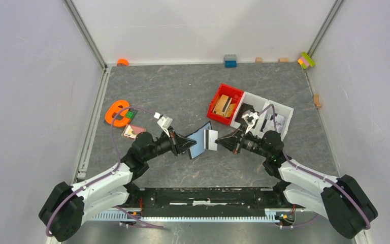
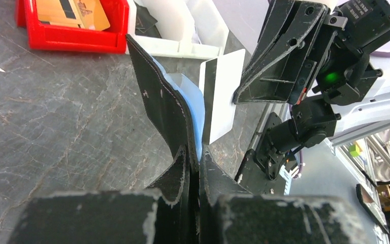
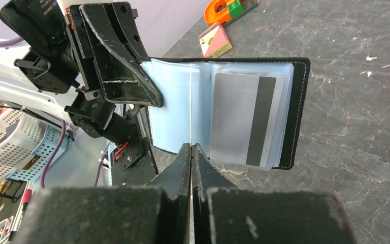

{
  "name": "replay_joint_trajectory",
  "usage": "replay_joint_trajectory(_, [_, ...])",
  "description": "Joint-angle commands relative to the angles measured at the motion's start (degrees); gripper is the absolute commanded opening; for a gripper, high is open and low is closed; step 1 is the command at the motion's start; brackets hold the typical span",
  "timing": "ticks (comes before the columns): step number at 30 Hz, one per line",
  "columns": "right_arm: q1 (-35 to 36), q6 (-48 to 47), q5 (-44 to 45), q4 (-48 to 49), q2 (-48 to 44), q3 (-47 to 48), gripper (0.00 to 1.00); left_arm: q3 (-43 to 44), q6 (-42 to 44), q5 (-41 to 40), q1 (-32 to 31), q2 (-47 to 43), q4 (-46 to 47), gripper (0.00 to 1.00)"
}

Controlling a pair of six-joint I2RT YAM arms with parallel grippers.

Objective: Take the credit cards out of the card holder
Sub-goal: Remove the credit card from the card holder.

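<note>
Card holder (image 2: 157, 101), open, sits clamped in left gripper (image 2: 195, 155); right gripper (image 3: 191, 150) pinches a white credit card (image 2: 218, 96) beside it.

Open black card holder (image 3: 170, 118) upright in mid-air, striped grey credit card (image 3: 239, 120) sleeved inside, white card (image 2: 222, 96) just beside.

**Top external view:** high above the near edge of the table (image 1: 183, 96), looking down and away over its full surface.

**Left wrist view:** close, sighting along the left gripper (image 2: 195, 152) rightward and far, toward the red bin (image 2: 76, 40).

**Right wrist view:** close, sighting along the right gripper (image 3: 191, 148) leftward.

**Shared:** all three views show the card holder (image 1: 199, 145) at mid-table. Each wrist view frames the opposite gripper. The top and left wrist views share the white credit card (image 1: 210, 139).
</note>
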Motion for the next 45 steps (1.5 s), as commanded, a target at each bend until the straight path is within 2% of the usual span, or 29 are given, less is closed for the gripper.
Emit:
replay_joint_trajectory(1, [-0.15, -0.05, -1.61, 1.42, 1.53, 1.5, 0.0, 3.26, 0.96, 2.69, -0.14, 1.95, 3.41, 0.02])
replay_joint_trajectory(12, [0.84, 0.43, -4.13, -0.06, 9.62, 4.3, 0.04, 5.23, 0.84, 3.8, -0.13, 6.25, 2.0, 0.02])
replay_joint_trajectory(23, [1.85, -0.34, -3.58, -0.63, 9.8, 4.61, 0.11, 5.86, -0.88, 7.31, -0.17, 9.16, 4.6, 0.02])
replay_joint_trajectory(28, [2.05, -0.47, -3.38, -0.82, 9.89, 4.62, 0.0, 5.61, -0.86, 6.99, -0.13, 8.72, 4.53, 0.02])
replay_joint_trajectory(31, [2.02, -0.97, -2.62, -2.13, 9.32, 4.84, 0.0, 5.68, -0.43, 5.48, -0.13, 8.31, 3.21, 0.02])
replay_joint_trajectory(38, [0.38, -5.68, 2.91, -14.06, 5.01, 7.17, 0.0, 7.86, 2.54, -4.68, -0.13, 7.48, -7.83, 0.02])
replay_joint_trajectory(45, [-5.06, -10.59, 14.24, -30.18, -0.79, 10.79, 0.0, 10.14, 3.18, -7.26, -0.13, 9.47, -12.86, 0.02])
